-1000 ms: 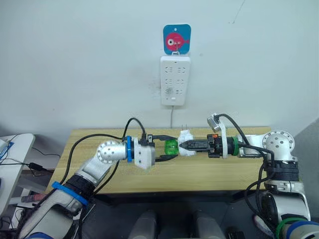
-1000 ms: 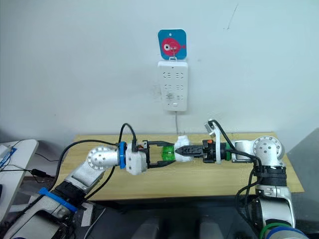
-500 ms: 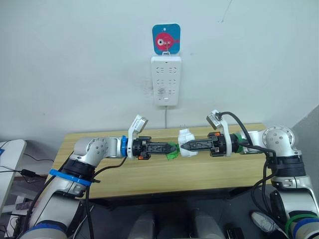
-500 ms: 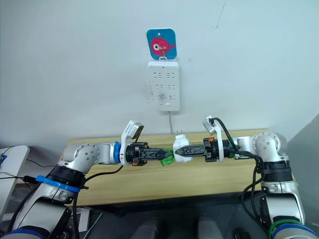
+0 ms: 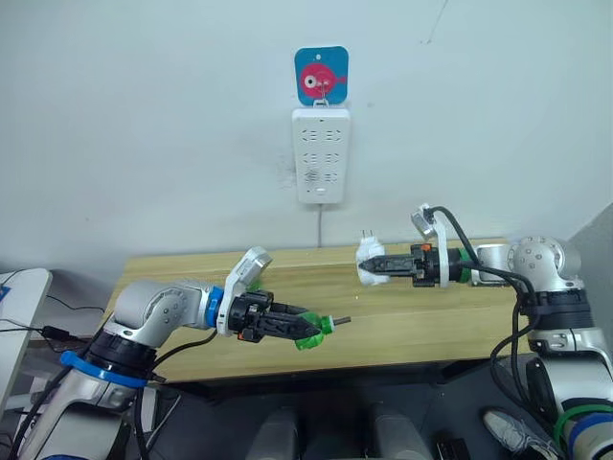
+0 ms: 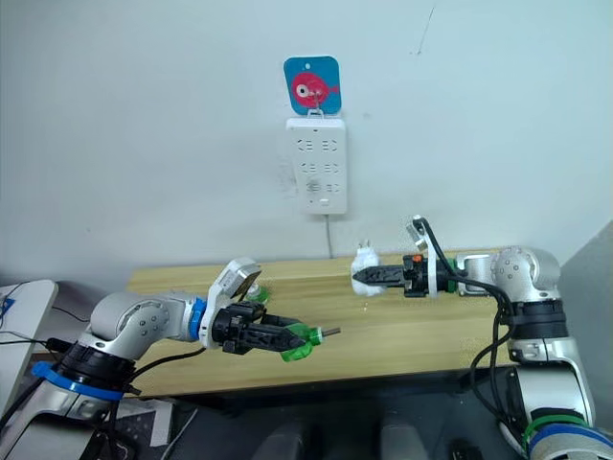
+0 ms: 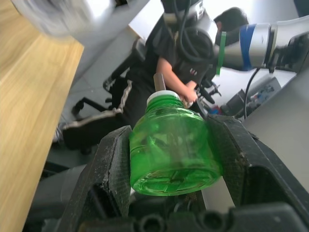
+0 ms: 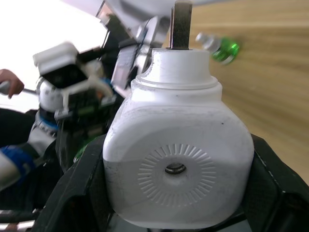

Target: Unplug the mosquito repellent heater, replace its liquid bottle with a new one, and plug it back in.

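The mosquito repellent heater (image 5: 370, 267), a small white rounded unit with two prongs pointing up, is held above the wooden table (image 5: 431, 321). My right gripper (image 5: 375, 267) is shut on it. In the right wrist view the heater (image 8: 178, 164) shows its round vented face with a centre hole. Nearer to me and to the left, apart from the heater, is a green liquid bottle (image 5: 311, 331) with its wick pointing right. My left gripper (image 5: 305, 332) is shut on the bottle (image 7: 171, 147). A second green bottle (image 8: 221, 48) with a white cap lies on the table.
A tall white power strip (image 5: 321, 153) hangs on the wall under a blue fish hook (image 5: 321, 75), above the table's far edge. A white side table (image 5: 19, 287) stands at the far left. A seated person (image 7: 164, 63) shows beyond the table in the left wrist view.
The green bottle has come away from the heater. My left gripper carried it toward me and to the left, while my right gripper drew the heater back to the right.
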